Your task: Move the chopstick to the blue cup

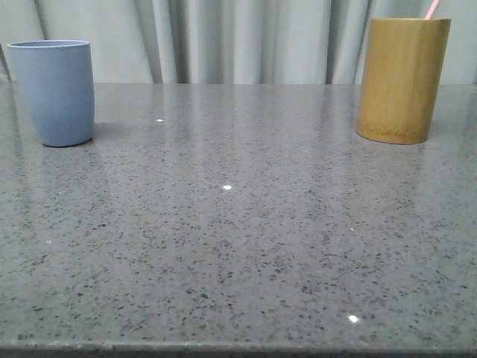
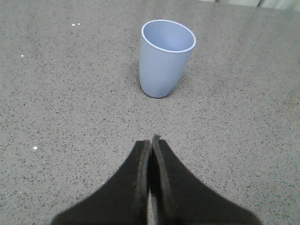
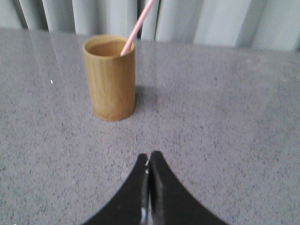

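Note:
The blue cup (image 1: 57, 91) stands upright and empty at the far left of the table; it also shows in the left wrist view (image 2: 164, 57). A pale pink chopstick (image 1: 431, 9) leans out of the tan bamboo cylinder (image 1: 401, 78) at the far right; the right wrist view shows the chopstick (image 3: 137, 28) resting against the cylinder's (image 3: 110, 78) rim. My left gripper (image 2: 151, 140) is shut and empty, short of the blue cup. My right gripper (image 3: 149, 157) is shut and empty, short of the bamboo cylinder. Neither gripper shows in the front view.
The grey speckled table (image 1: 238, 239) runs to a front edge at the bottom of the front view. Grey curtains (image 1: 223, 37) hang behind the table.

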